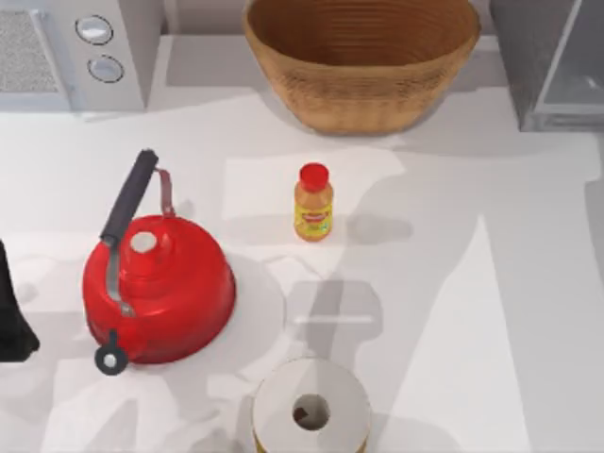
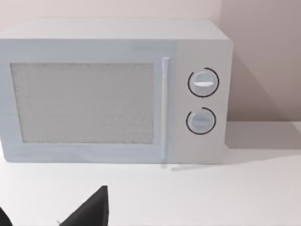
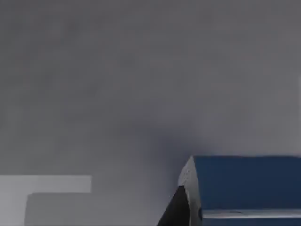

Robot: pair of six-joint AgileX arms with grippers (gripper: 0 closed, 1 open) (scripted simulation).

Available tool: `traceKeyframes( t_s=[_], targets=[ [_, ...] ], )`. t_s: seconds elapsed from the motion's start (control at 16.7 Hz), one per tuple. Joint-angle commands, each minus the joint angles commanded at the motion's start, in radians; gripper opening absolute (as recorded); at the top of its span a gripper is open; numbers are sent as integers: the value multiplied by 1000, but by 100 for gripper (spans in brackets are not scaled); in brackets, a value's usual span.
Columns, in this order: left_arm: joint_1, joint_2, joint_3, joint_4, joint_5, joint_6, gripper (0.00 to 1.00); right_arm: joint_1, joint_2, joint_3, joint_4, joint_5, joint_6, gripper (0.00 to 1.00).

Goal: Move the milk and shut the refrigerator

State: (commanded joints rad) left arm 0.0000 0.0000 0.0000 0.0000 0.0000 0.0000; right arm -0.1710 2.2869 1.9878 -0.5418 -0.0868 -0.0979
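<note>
**Milk held at the right gripper; left arm parked by the kettle.**

In the right wrist view the right gripper grasped the milk: one dark finger lay against the carton's white side under its blue top. Carton and gripper were close before a plain grey surface, and whether that was part of the refrigerator could not be told. The refrigerator stood at the worktop's far right corner, beside a basket. The left arm sat at the left edge next to a red kettle. Its gripper had the fingers released and apart, facing a microwave. A juice bottle stood mid-worktop, and a paper roll stood at the near edge.
</note>
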Motion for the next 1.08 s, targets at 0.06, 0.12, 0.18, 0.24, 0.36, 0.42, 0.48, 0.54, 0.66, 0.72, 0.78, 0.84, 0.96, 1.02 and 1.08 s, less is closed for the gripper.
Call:
traceKeyframes(
  t_s=[0.06, 0.12, 0.18, 0.24, 0.36, 0.42, 0.48, 0.54, 0.66, 0.72, 0.78, 0.84, 0.96, 1.02, 1.08],
  targets=[
    [0, 0, 0, 0, 0, 0, 100, 0, 0, 0, 0, 0, 0, 23],
    [0, 0, 0, 0, 0, 0, 100, 0, 0, 0, 0, 0, 0, 30],
    [0, 0, 0, 0, 0, 0, 100, 0, 0, 0, 0, 0, 0, 38],
    [0, 0, 0, 0, 0, 0, 100, 0, 0, 0, 0, 0, 0, 45],
    [0, 0, 0, 0, 0, 0, 100, 0, 0, 0, 0, 0, 0, 60],
    [0, 0, 0, 0, 0, 0, 100, 0, 0, 0, 0, 0, 0, 68],
    [0, 0, 0, 0, 0, 0, 100, 0, 0, 0, 0, 0, 0, 75],
    [0, 0, 0, 0, 0, 0, 100, 0, 0, 0, 0, 0, 0, 83],
    [0, 0, 0, 0, 0, 0, 100, 0, 0, 0, 0, 0, 0, 98],
    [0, 0, 0, 0, 0, 0, 100, 0, 0, 0, 0, 0, 0, 100],
    [0, 0, 0, 0, 0, 0, 100, 0, 0, 0, 0, 0, 0, 100],
    [0, 0, 0, 0, 0, 0, 100, 0, 0, 0, 0, 0, 0, 100],
    [0, 0, 0, 0, 0, 0, 100, 0, 0, 0, 0, 0, 0, 100],
    [0, 0, 0, 0, 0, 0, 100, 0, 0, 0, 0, 0, 0, 100],
    [0, 0, 0, 0, 0, 0, 100, 0, 0, 0, 0, 0, 0, 100]
  ],
)
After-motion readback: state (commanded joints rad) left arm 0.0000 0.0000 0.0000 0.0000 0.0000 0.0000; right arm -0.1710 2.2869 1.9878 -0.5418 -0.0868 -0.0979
